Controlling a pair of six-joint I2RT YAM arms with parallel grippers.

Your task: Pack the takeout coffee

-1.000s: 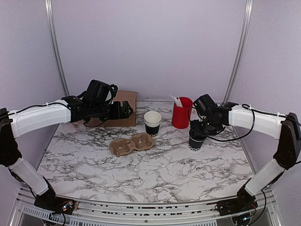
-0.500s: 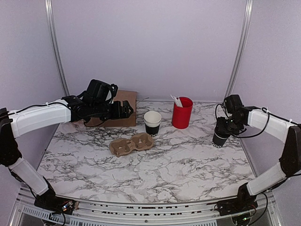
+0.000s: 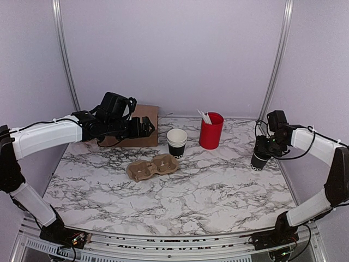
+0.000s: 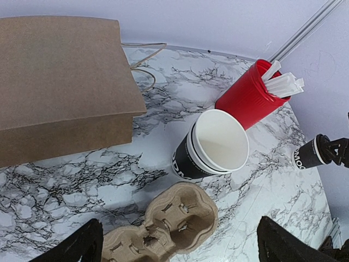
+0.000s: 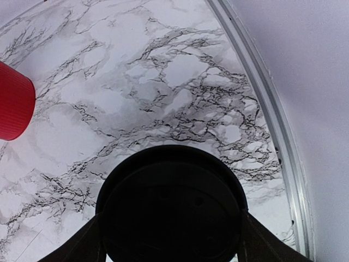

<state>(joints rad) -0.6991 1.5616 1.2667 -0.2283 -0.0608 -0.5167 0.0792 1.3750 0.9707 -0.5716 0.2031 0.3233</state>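
Note:
The takeout coffee [image 3: 258, 161], a small black cup with white lettering and a black lid, is near the table's right edge; the left wrist view shows it [image 4: 306, 158] far right. My right gripper [image 3: 263, 150] comes down on it from above. In the right wrist view its round lid [image 5: 172, 207] fills the space between the two fingers, which press against its sides. My left gripper [image 3: 146, 128] is open in front of the brown paper bag [image 3: 148, 114], with nothing between its fingers. Under it lies the cardboard cup carrier [image 4: 169, 224].
The cup carrier [image 3: 152, 166] lies left of centre. A stack of lidless black cups [image 3: 176, 143] stands behind it. A red cup of utensils [image 3: 210, 131] stands further right at the back. The metal frame rail [image 5: 272, 125] runs close to the right of the coffee.
My right arm has carried the coffee from beside the red cup out to the table's right edge. The left arm has not moved.

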